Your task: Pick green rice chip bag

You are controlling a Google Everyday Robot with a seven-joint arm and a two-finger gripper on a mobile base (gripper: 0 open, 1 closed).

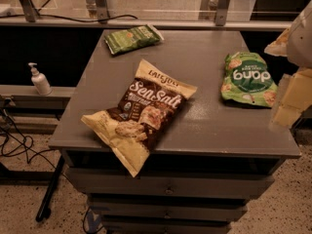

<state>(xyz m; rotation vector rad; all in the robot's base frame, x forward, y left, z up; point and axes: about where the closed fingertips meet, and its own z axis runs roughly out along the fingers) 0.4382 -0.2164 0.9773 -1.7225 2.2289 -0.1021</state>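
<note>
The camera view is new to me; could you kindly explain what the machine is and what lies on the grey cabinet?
This is a single picture from a mobile robot with its right arm in view. Where its camera sits is not on record, but it looks down onto a grey cabinet top with drawers below.

The pale blurred shape at the right edge is the robot's gripper, hanging just right of the green rice chip bag. That is the bright green bag with white "dang" lettering, the one it is meant to pick up. The bag lies on the top, not yet lifted.

In the middle lies a cream-and-brown Sea Salt bag, one corner hanging over the front edge. A smaller dark green bag lies at the back left. A pump bottle stands on a ledge to the left.
</note>
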